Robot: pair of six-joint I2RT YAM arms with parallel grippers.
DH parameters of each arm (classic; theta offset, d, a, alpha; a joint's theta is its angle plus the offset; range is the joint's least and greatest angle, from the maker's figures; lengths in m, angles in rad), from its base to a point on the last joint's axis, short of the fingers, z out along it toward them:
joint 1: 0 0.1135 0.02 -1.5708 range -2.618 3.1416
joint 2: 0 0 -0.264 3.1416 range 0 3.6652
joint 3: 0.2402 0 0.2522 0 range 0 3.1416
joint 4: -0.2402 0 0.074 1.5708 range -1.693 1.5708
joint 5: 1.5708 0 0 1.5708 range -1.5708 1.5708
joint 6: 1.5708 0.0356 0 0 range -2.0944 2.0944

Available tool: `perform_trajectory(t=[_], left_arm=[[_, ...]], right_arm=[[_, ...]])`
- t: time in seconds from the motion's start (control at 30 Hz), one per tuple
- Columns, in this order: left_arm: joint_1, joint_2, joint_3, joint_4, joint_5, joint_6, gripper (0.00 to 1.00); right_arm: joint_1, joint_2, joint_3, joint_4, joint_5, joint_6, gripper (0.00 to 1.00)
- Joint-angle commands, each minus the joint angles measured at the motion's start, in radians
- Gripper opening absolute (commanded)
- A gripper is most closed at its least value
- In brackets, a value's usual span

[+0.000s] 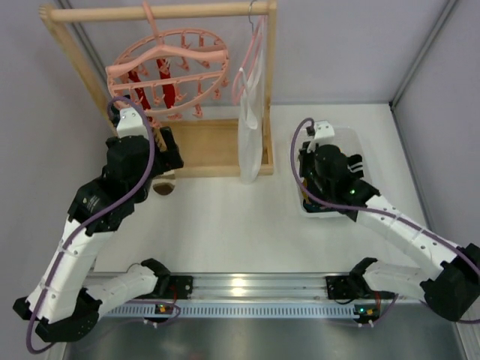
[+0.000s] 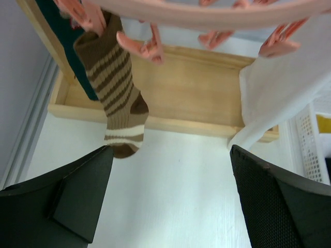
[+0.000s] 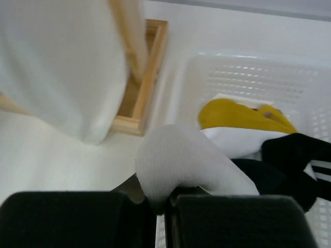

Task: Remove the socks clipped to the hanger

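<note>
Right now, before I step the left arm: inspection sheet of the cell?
Surface: white table, with the wooden frame standing at the back.
Job's things: round pink hanger hung on the frame; brown striped sock and red socks clipped on.
Clutter: white basket holding yellow fabric and black fabric; white cloth on a slim hanger.
Grippers: left gripper open below the brown sock, not touching; right gripper shut on white fabric piece at the basket.
Cables: purple cables along both arms; no snag seen.
Surroundings: grey walls; metal rails along the table's front edge.
</note>
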Motion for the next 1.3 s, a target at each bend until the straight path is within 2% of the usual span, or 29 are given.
perform_trajectory(t=[0.0, 0.03, 0.17, 0.2, 0.27, 0.3, 0.4, 0.5, 0.63, 0.73, 0.93, 1.0, 1.03, 1.07, 1.1, 1.13, 1.17, 1.2, 1.27], left_arm=[[0.004, -0.071, -0.1, 0.018, 0.019, 0.015, 0.98], [0.004, -0.093, -0.12, 0.016, 0.009, 0.014, 0.98], [0.004, -0.194, -0.207, 0.018, -0.082, 0.008, 0.98], [0.004, -0.208, -0.219, 0.016, -0.096, 0.002, 0.98], [0.004, -0.245, -0.244, 0.018, -0.122, -0.011, 0.98], [0.004, -0.256, -0.249, 0.018, -0.152, -0.015, 0.98], [0.004, -0.291, -0.267, 0.032, -0.194, -0.02, 0.98], [0.004, -0.317, -0.29, 0.058, -0.208, -0.028, 0.98], [0.004, -0.34, -0.333, 0.104, -0.212, -0.026, 0.98], [0.002, -0.337, -0.385, 0.174, -0.194, 0.009, 0.98], [0.01, -0.311, -0.525, 0.309, -0.133, 0.087, 0.98], [0.031, -0.302, -0.575, 0.375, -0.053, 0.146, 0.98], [0.051, -0.285, -0.595, 0.4, 0.002, 0.165, 0.98], [0.116, -0.274, -0.62, 0.42, 0.063, 0.179, 0.98], [0.16, -0.257, -0.626, 0.441, 0.191, 0.172, 0.98], [0.253, -0.221, -0.634, 0.455, 0.258, 0.169, 0.98], [0.301, -0.198, -0.649, 0.47, 0.31, 0.161, 0.98], [0.342, -0.172, -0.654, 0.49, 0.42, 0.155, 0.98], [0.456, -0.096, -0.649, 0.503, 0.464, 0.144, 0.98]], right_arm=[[-0.158, 0.046, 0.135, -0.136, -0.091, 0.0, 0.0], [-0.232, 0.095, 0.152, -0.137, -0.108, 0.0, 0.0], [-0.398, 0.27, 0.268, -0.157, -0.226, 0.0, 0.04], [-0.419, 0.306, 0.32, -0.172, -0.234, -0.003, 0.14], [-0.456, 0.395, 0.409, -0.211, -0.234, -0.003, 0.56], [-0.461, 0.415, 0.434, -0.235, -0.231, -0.005, 0.65], [-0.455, 0.404, 0.448, -0.243, -0.252, 0.008, 0.77], [-0.406, 0.329, 0.422, -0.214, -0.275, 0.008, 0.82], [-0.27, 0.24, 0.339, -0.133, -0.291, 0.018, 0.91], [-0.22, 0.165, 0.255, -0.042, -0.376, 0.043, 0.99], [-0.197, 0.035, 0.085, 0.12, -0.562, 0.08, 0.99], [-0.197, -0.016, 0.019, 0.177, -0.608, 0.094, 1.0], [-0.199, -0.033, -0.004, 0.199, -0.617, 0.098, 0.99], [-0.2, -0.048, -0.048, 0.225, -0.637, 0.1, 0.99], [-0.2, -0.079, -0.069, 0.243, -0.643, 0.098, 1.0], [-0.199, -0.093, -0.083, 0.268, -0.647, 0.095, 0.99], [-0.2, -0.104, -0.11, 0.275, -0.653, 0.092, 0.99], [-0.199, -0.125, -0.121, 0.28, -0.656, 0.074, 1.0], [-0.2, -0.145, -0.151, 0.289, -0.654, 0.052, 0.99]])
